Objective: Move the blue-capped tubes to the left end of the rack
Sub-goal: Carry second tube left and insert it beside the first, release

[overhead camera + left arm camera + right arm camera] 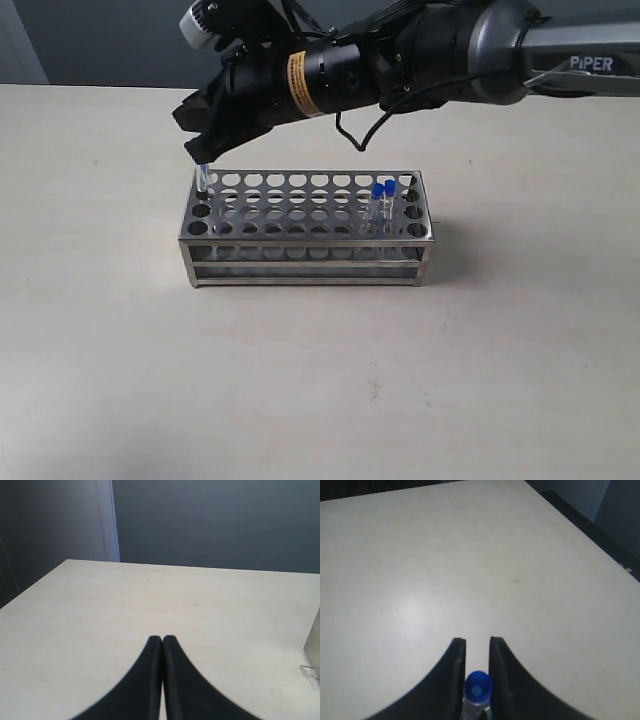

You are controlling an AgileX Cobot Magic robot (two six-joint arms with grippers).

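Blue-capped, slim and clear, one tube (478,695) sits nipped between my right claw's (478,641) narrowly parted black fingers (454,672), at a round hole at the left end of the perforated steel rack (300,247), mid-table nearer the far edge. Two tubes (381,205) wait at its right end; my left claw (162,641) is closed, empty.

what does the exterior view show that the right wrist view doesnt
Only the exterior view: the rack, two blue-capped tubes standing near its right end, and the arm stretched over to the rack's left end. Only the right wrist view: the blue cap seen from above, inside the right claw. Both: that claw, the held tube and the pale table.
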